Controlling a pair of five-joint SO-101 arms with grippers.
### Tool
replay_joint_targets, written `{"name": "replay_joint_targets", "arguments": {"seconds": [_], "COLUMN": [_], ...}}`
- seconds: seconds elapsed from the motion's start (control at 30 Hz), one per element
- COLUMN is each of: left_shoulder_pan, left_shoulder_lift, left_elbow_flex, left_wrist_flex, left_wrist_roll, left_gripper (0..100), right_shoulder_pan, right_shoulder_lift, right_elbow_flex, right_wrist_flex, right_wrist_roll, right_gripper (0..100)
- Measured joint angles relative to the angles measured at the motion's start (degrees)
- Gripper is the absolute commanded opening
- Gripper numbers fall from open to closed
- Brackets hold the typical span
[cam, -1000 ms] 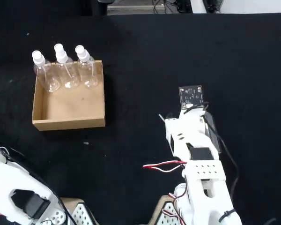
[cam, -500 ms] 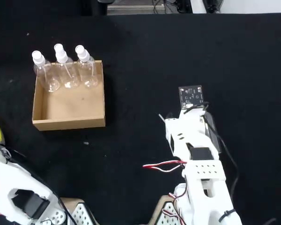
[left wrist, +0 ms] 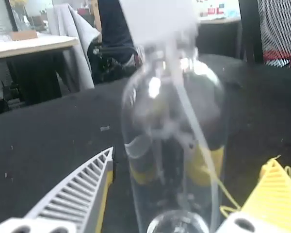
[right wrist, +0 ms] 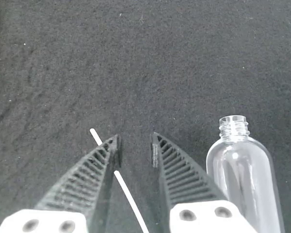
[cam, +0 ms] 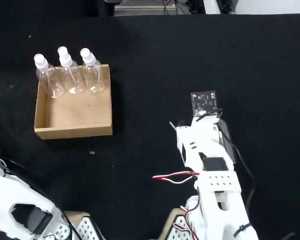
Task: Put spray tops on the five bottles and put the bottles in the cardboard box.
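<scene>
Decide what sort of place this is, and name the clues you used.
Probably a robotics lab or workshop: a white robot arm at a black-covered table, a desk in the room behind, loose cables beyond its far edge.

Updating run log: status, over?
Left gripper open around capped clear plastic bottle. Right gripper mostly shut over thin white tube, beside uncapped clear bottle. Three capped bottles in brown cardboard box. Nothing blocking.

Nothing legible anywhere right now: the cardboard box shows plain brown walls, the clear bottles carry no print I can make out, and the small dark board has markings too tiny to read.
</scene>
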Motion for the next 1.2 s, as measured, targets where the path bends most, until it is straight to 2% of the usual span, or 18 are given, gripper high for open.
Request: {"name": "replay_joint_targets", "arguments": {"seconds": [0.23,0.37,0.93,1.2], "left_shoulder_pan": [0.18,0.35,0.26,-0.88], "left_shoulder_lift": [-10.2,-13.27,-13.98,-26.55], "left_elbow_flex": [8.44,9.32,10.64,19.34], "left_wrist_flex": [0.0,0.0,0.0,0.0], "left_wrist_roll": [0.0,0.0,0.0,0.0], "left_gripper": [43,43,43,43], "right_shoulder_pan": [0.0,0.0,0.0,0.0], "right_shoulder_lift": [0.0,0.0,0.0,0.0], "right_elbow_flex": [0.0,0.0,0.0,0.0], "right_wrist_flex": [0.0,0.0,0.0,0.0], "right_wrist_roll": [0.0,0.0,0.0,0.0], "right_gripper": [8.2,8.2,8.2,8.2]}}
